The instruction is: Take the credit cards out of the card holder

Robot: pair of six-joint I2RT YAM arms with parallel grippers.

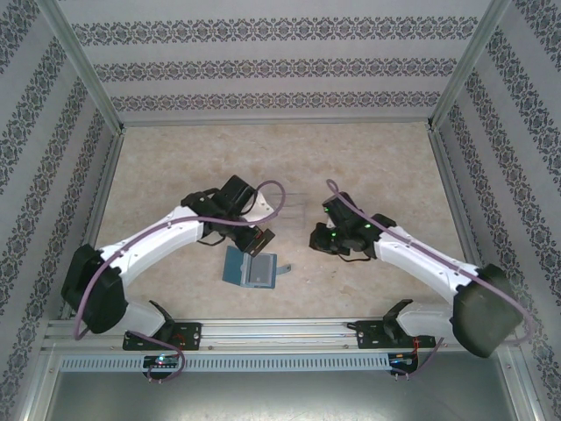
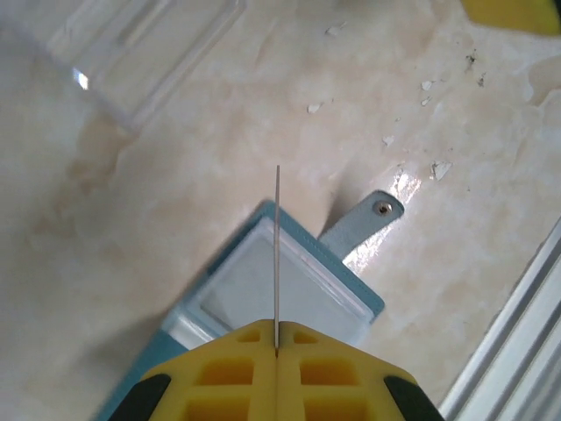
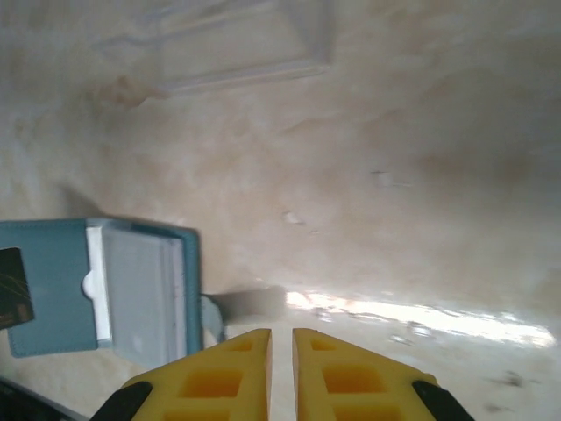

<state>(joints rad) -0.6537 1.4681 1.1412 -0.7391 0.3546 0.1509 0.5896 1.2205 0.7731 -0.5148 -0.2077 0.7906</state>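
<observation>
The teal-blue card holder [image 1: 249, 267] lies open on the table near the front, its clear-windowed pocket [image 2: 280, 289] facing up and a snap tab [image 2: 368, 224] sticking out. My left gripper [image 1: 258, 238] hovers just above it, shut on a thin credit card [image 2: 278, 254] that I see edge-on. A dark credit card [image 3: 14, 298] shows over the card holder's teal half [image 3: 53, 289]; I cannot tell whether it sits in a pocket. My right gripper [image 1: 321, 239] hangs to the right of the card holder, jaws a narrow gap apart with nothing between its fingertips [image 3: 282, 338].
A clear plastic box [image 2: 149, 53] rests on the table behind the card holder, also clear plastic box [image 3: 237, 44]. The aluminium rail [image 1: 280, 329] runs along the front edge, and patterned walls enclose the table.
</observation>
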